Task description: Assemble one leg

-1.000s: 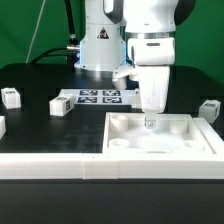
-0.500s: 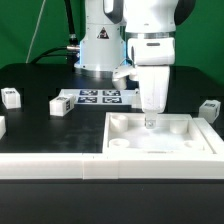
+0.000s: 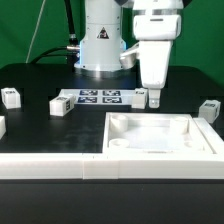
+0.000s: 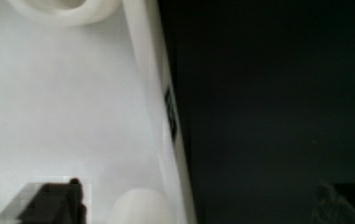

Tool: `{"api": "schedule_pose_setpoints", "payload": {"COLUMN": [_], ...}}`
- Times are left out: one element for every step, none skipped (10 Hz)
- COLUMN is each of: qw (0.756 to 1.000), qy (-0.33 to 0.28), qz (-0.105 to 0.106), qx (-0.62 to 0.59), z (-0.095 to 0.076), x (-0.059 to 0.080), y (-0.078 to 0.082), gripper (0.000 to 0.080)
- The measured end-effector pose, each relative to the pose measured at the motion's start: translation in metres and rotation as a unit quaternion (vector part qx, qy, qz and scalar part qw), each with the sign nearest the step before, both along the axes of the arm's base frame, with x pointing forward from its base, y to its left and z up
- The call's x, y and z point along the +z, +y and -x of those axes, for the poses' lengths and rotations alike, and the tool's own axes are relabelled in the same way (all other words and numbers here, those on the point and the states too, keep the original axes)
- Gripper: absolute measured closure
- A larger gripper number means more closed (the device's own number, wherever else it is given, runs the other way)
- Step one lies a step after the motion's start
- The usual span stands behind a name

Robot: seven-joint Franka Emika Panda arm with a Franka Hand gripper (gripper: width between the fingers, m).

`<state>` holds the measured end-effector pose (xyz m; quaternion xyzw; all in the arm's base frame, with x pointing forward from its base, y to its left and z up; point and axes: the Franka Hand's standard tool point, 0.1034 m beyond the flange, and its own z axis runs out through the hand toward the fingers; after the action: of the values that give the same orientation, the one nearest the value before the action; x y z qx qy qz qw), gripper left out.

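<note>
The small white plastic stubby leg (image 3: 60, 105), showing a black-and-white tag, is lying on the black tabletop (image 3: 30, 115) beside the marker board (image 3: 100, 97). The claw (image 3: 155, 97) is hovering wide open and empty above the white rimmed tray (image 3: 150, 140).

The tabletop (image 3: 160, 153) is bare and open in its middle, free to enter from above. Its raised rim and the round bosses (image 3: 118, 122) in its corners crowd the edges. Above its far rim hangs the gripper (image 3: 155, 99). Its fingers (image 4: 49, 205) are spread wide with nothing between them, one over the tabletop and one over the dark worktop (image 3: 30, 120). Toward the exterior view's left of the tabletop the worktop lies open as far as a leg (image 3: 60, 105). Beyond the far rim on that side, the marker board (image 3: 98, 97) and the robot base (image 3: 100, 50) fill the room. Near the tabletop's far corner at the exterior view's right stands a second leg (image 3: 209, 109). A white ledge (image 3: 50, 165) runs along its near side.
</note>
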<state>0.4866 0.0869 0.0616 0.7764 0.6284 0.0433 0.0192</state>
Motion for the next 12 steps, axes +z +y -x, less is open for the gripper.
{"api": "schedule_pose_setpoints", "payload": {"qw": [1.000, 1.000, 0.999, 0.995, 0.991, 0.966, 0.936, 0.908, 0.878, 0.861, 0.832, 0.811], "qy": [0.001, 0.001, 0.002, 0.004, 0.005, 0.009, 0.017, 0.023, 0.032, 0.035, 0.040, 0.043], "qz": [-0.001, -0.002, -0.004, -0.010, -0.014, -0.034, -0.045, -0.056, -0.065, -0.068, -0.073, -0.077], "qx": [-0.005, -0.014, -0.040, -0.101, -0.132, -0.257, -0.348, -0.414, -0.473, -0.502, -0.549, -0.579], "z": [0.000, 0.000, 0.000, 0.001, 0.001, 0.007, 0.011, 0.009, 0.009, 0.009, 0.009, 0.010], "x": [-0.001, -0.002, -0.002, -0.002, -0.002, -0.003, -0.004, -0.006, -0.009, -0.009, -0.010, -0.010], "y": [0.000, -0.001, 0.000, 0.000, 0.001, 0.010, 0.025, 0.034, 0.038, 0.038, 0.039, 0.040], "gripper": [0.0150, 0.0150, 0.0150, 0.0150, 0.0150, 0.0150, 0.0150, 0.0150, 0.0150, 0.0150, 0.0150, 0.0150]}}
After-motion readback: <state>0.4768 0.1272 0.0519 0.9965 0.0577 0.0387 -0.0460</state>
